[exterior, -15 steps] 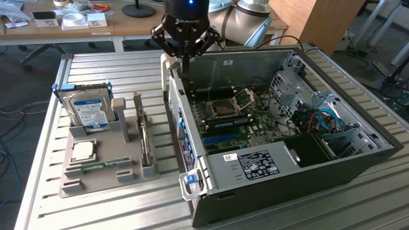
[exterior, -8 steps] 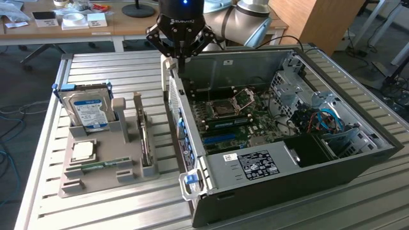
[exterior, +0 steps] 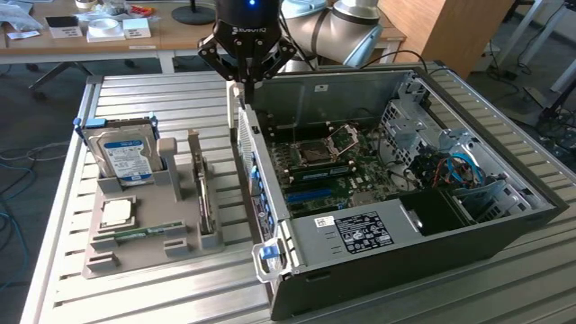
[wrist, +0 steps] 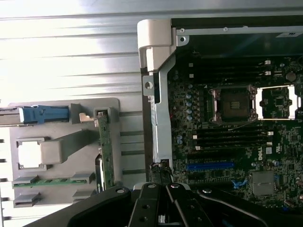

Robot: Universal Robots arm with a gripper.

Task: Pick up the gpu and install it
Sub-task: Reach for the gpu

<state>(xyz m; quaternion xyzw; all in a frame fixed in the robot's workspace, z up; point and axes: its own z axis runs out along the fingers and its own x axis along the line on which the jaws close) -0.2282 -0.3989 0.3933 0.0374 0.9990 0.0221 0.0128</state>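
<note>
The gpu (exterior: 204,192) stands on edge in a slot of the grey holder (exterior: 135,260), a thin green board with a silver bracket at its far end. The wrist view shows the gpu (wrist: 106,156) as a narrow green strip. My gripper (exterior: 247,81) hangs shut and holds nothing, above the far end of the open computer case's side wall (exterior: 256,155), between the holder and the motherboard (exterior: 333,169). In the wrist view the gripper (wrist: 163,208) sits over that wall, near the blue slot (wrist: 210,166) on the motherboard.
The holder also carries a blue-labelled hard drive (exterior: 123,156), a square processor (exterior: 117,212) and a RAM stick (exterior: 139,234). The case (exterior: 378,233) lies open on the slatted metal table (exterior: 162,94). Cables and drive cages crowd its right side.
</note>
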